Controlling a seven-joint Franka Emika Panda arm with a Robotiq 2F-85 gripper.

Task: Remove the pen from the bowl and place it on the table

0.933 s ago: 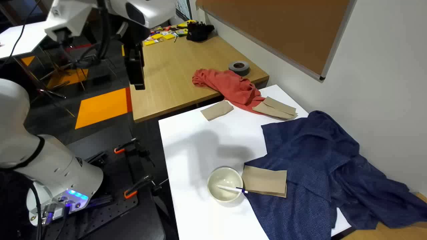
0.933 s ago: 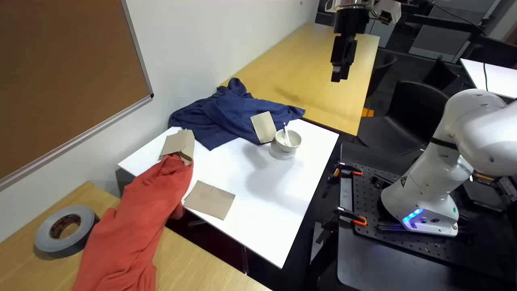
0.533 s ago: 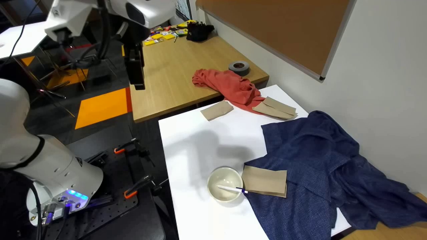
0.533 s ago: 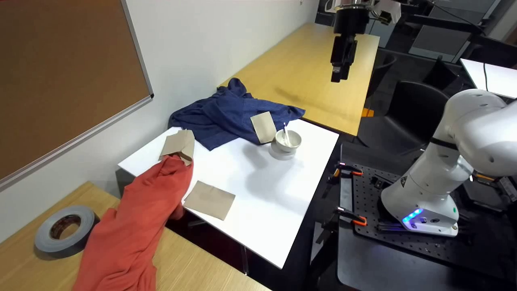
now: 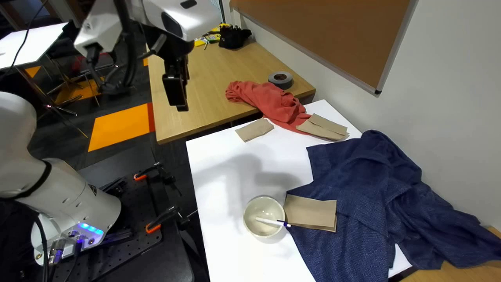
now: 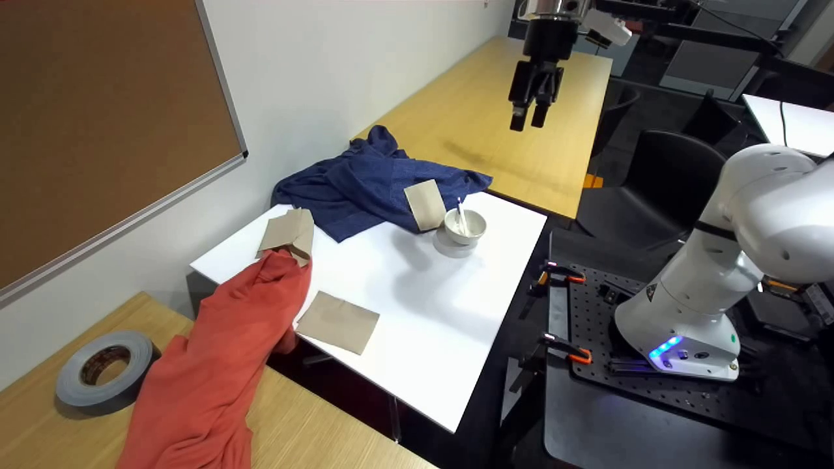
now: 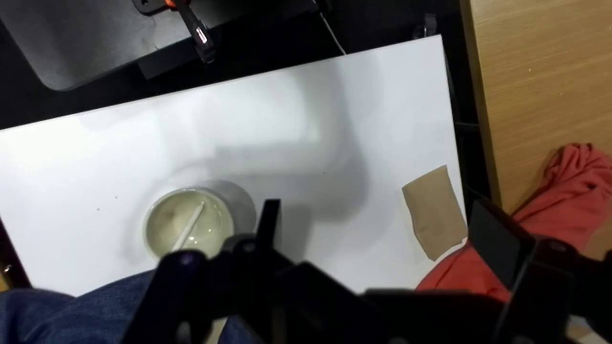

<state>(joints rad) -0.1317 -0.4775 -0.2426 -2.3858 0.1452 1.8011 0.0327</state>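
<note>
gripper (image 6: 528, 120) hangs well above the white table (image 7: 334, 143), fingers (image 7: 495, 243) apart. Clear gap between the tips in an exterior view; wrist view shows tabletop through it.

Pen (image 5: 270, 221) is in the bowl (image 5: 264, 205). Bowl stands upright on the table, well below the gripper, outside the finger at left in the wrist view. Pen leans on the rim: white end down inside, dark blue end out over the edge, pointing toward the blue cloth (image 5: 352, 235). In the wrist view, gripper parts hide the pen's outer end.

Rest, relative to the gripper: blue cloth is below, on the bowl's side, partly masked by the gripper in the wrist view. Brown paper sheet (image 5: 311, 212) lies on it, just beside the bowl; can't tell if they touch. Flat brown piece (image 7: 434, 212) sits on the table below, between the two fingers as the wrist view frames it. Red cloth (image 7: 569, 200) is on the opposite side from the bowl, running from the table onto the wooden desk (image 5: 211, 90). More brown paper (image 5: 328, 124) at its table end. Tape roll (image 5: 280, 79) on the desk beside the red cloth, well apart from the gripper.
</note>
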